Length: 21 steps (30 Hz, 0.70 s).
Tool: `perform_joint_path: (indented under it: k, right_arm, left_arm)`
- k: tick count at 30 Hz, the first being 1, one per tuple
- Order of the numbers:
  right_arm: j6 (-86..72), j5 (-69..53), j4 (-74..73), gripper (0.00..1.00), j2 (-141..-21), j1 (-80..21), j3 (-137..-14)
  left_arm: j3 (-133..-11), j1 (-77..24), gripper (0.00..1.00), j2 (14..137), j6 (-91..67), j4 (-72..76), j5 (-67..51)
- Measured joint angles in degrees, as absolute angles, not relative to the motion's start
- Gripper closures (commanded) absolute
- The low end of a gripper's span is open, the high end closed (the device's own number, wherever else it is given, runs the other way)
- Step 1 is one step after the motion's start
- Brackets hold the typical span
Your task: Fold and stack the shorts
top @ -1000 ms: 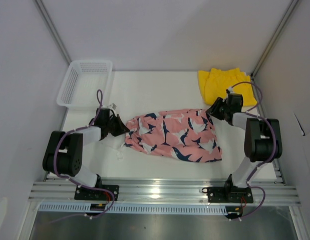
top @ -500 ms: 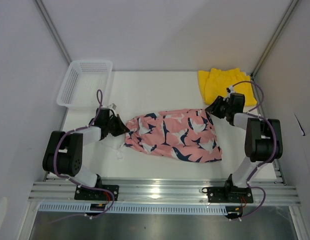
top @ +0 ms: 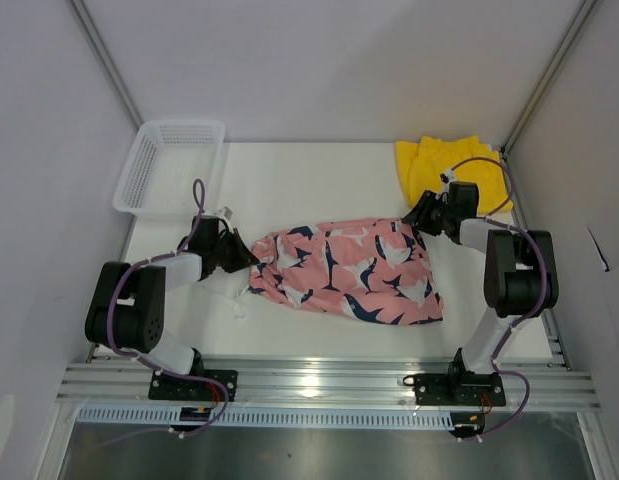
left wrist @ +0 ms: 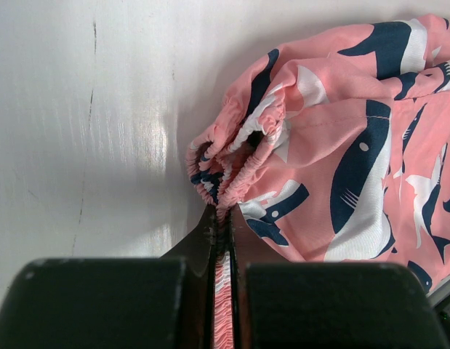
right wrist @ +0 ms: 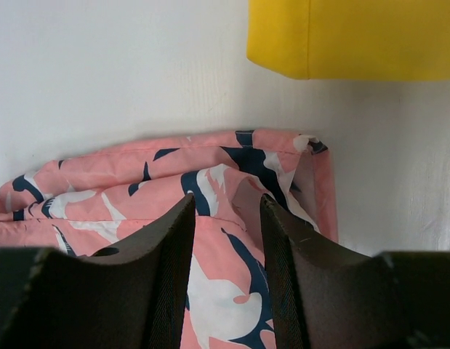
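The left gripper (left wrist: 221, 222) is clamped on the gathered waistband of the pink whale-print shorts (top: 344, 270), probably anchoring that end for a fold. The right gripper (right wrist: 226, 207), jaws spread and empty, hovers over their far right corner. The yellow shorts (top: 451, 170) lie just beyond a bare strip of table (top: 319, 180); the mesh basket (top: 169, 165) stands well apart, far left

The right wrist view crops the yellow shorts (right wrist: 355, 36).

Bright even light, tabletop glare, soft shadows
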<state>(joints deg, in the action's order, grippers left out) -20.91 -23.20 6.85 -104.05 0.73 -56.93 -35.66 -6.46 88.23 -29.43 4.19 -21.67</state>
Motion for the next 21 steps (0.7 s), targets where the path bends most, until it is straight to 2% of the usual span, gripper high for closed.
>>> perform_joint_path:
  k: [11,17,21]
  right_arm:
    - [-19.62,-22.46,2.66,0.61,-105.03,0.47,-57.91]
    - [-19.03,-22.83,1.58,0.71,-105.06,0.47,-57.91]
    - [-18.72,-23.11,1.50,0.73,-105.06,0.47,-57.91]
  left_arm:
    - [-35.66,-6.35,1.00,88.31,-29.43,4.21,-21.71]
    - [-35.66,-6.35,1.00,88.51,-29.43,4.40,-22.00]
    - [-35.66,-6.33,1.00,88.51,-29.43,4.43,-22.20]
